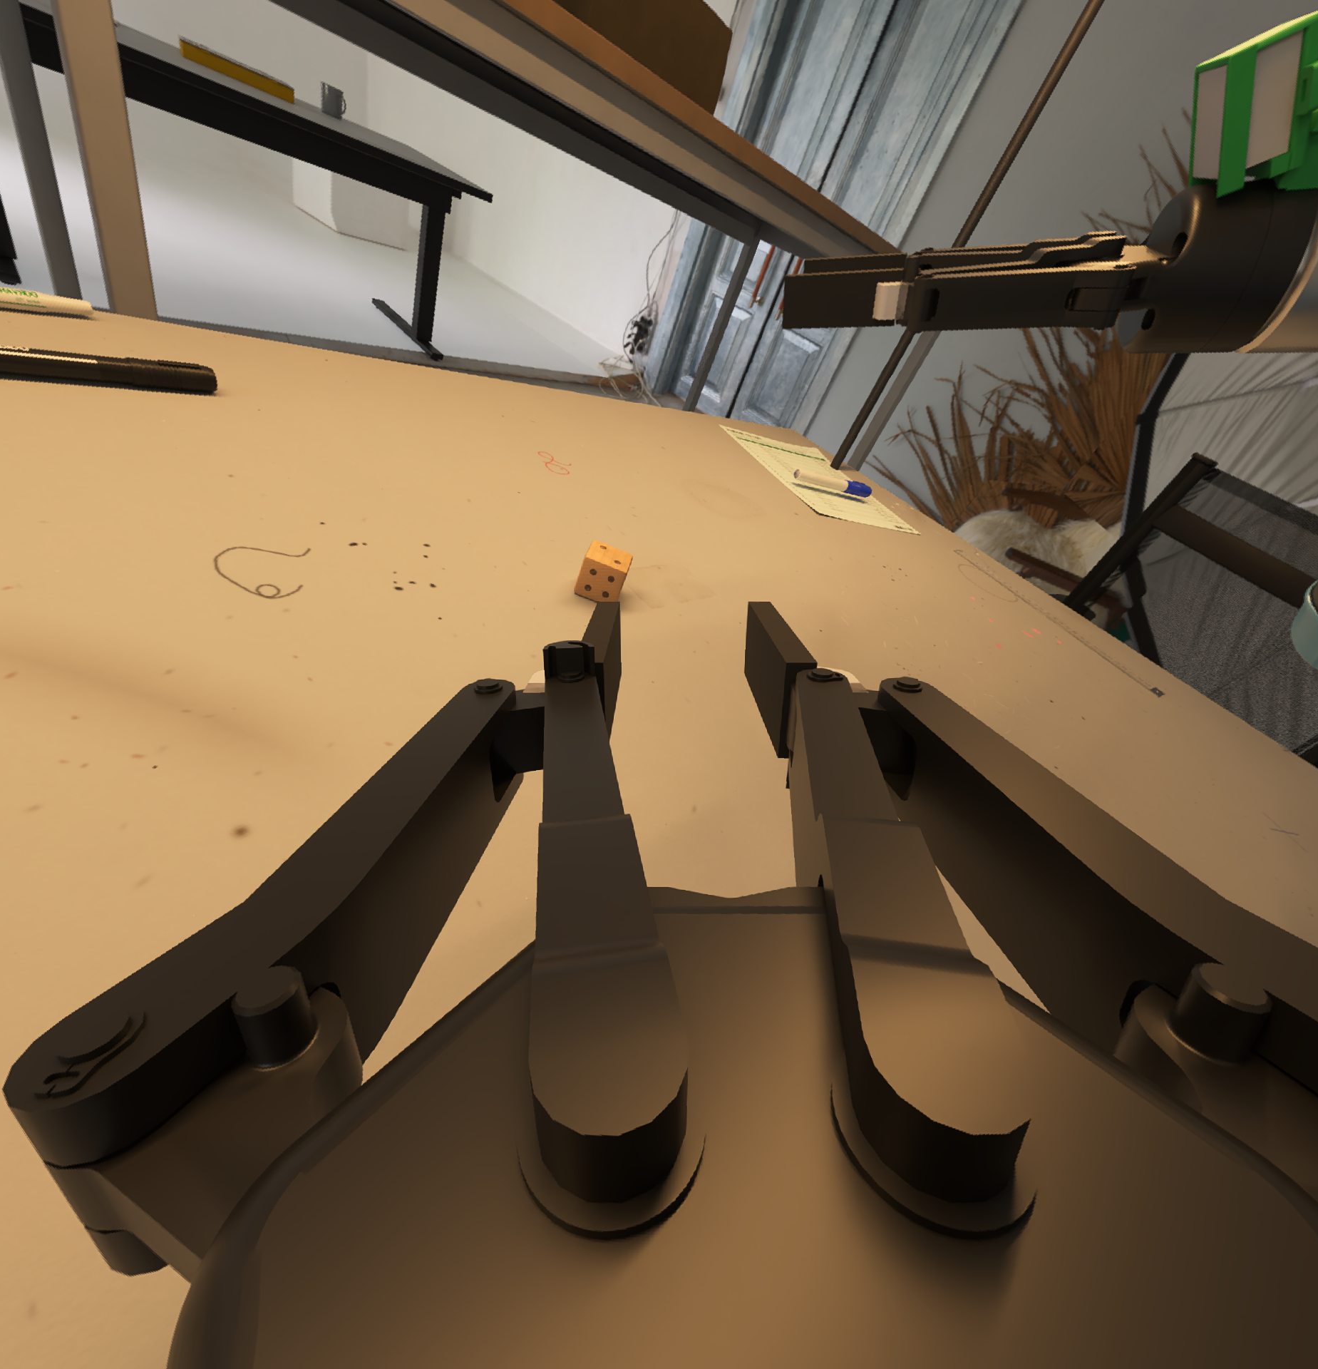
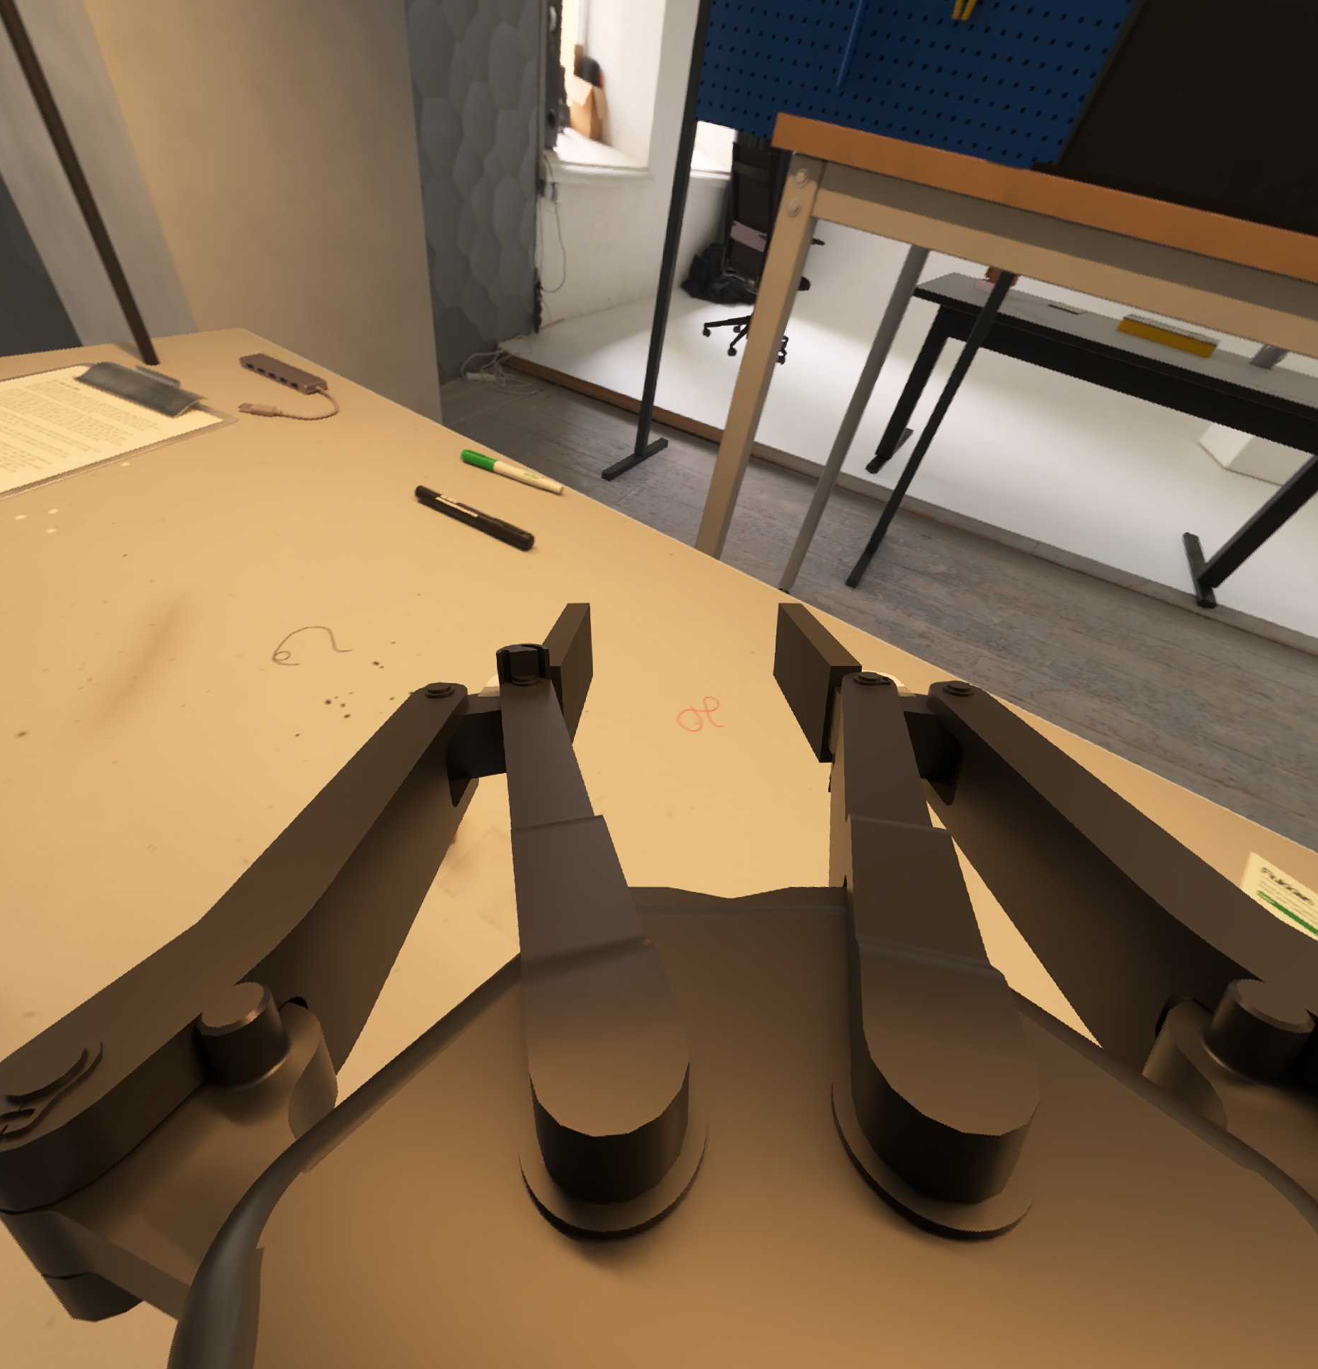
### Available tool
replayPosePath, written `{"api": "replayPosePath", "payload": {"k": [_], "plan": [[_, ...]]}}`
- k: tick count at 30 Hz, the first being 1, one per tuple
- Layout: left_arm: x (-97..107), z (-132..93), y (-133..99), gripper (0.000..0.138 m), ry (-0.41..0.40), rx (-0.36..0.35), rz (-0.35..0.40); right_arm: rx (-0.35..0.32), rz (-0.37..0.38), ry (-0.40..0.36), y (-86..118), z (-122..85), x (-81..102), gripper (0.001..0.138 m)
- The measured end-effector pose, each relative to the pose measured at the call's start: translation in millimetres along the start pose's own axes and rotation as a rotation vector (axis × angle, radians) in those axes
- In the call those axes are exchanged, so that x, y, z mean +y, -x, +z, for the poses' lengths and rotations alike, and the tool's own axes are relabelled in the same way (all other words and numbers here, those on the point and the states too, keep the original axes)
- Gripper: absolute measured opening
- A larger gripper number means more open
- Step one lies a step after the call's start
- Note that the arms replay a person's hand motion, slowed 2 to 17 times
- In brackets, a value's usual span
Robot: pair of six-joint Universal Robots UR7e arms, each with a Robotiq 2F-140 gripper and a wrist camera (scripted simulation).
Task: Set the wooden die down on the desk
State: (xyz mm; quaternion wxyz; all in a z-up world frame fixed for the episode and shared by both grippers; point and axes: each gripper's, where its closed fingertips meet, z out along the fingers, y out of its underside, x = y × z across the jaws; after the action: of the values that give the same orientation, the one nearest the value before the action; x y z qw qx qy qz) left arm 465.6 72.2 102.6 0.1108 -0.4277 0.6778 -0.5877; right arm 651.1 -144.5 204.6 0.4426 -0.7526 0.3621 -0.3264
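Note:
A small wooden die (image 1: 603, 570) with dark pips rests on the tan desk (image 1: 345, 667), alone. My left gripper (image 1: 681, 615) is open and empty, above the desk; the die lies just beyond its left fingertip (image 1: 604, 630), apart from it. My right gripper (image 2: 681, 630) is open and empty, hovering above the desk (image 2: 196, 741) over a red scribble; the die is not in its view. The right gripper also shows in the left wrist view (image 1: 841, 300), high at the upper right, seen side-on.
A black marker (image 1: 93, 368) and a green-capped marker (image 2: 511, 470) lie at the desk's far side. A blue-capped marker (image 1: 833, 483) lies on a paper sheet (image 1: 818, 481). A clipboard with paper (image 2: 63, 430) and a USB hub (image 2: 285, 372) sit at the far left. The desk edge (image 2: 937, 667) runs along the right.

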Motion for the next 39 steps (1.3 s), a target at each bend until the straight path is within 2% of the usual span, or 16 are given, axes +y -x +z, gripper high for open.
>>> {"api": "replayPosePath", "payload": {"k": [8,16,28,39], "plan": [[-2.2,1.1,-2.6,0.045,-0.007,0.029,-0.024,0.083,0.022,-0.009,-56.9,-12.8,-13.9,0.066],[-1.6,3.5,-4.2,0.045,0.004,0.04,-0.029,0.137,0.049,0.069,-111.1,-3.9,-6.7,0.066],[-3.5,8.7,-8.2,0.044,0.009,0.042,-0.008,0.108,0.115,0.259,-166.8,48.6,30.4,0.066],[-4.9,15.2,-14.7,0.044,0.018,0.059,0.006,0.047,0.179,0.44,-187.2,103.6,72.7,0.066]]}}
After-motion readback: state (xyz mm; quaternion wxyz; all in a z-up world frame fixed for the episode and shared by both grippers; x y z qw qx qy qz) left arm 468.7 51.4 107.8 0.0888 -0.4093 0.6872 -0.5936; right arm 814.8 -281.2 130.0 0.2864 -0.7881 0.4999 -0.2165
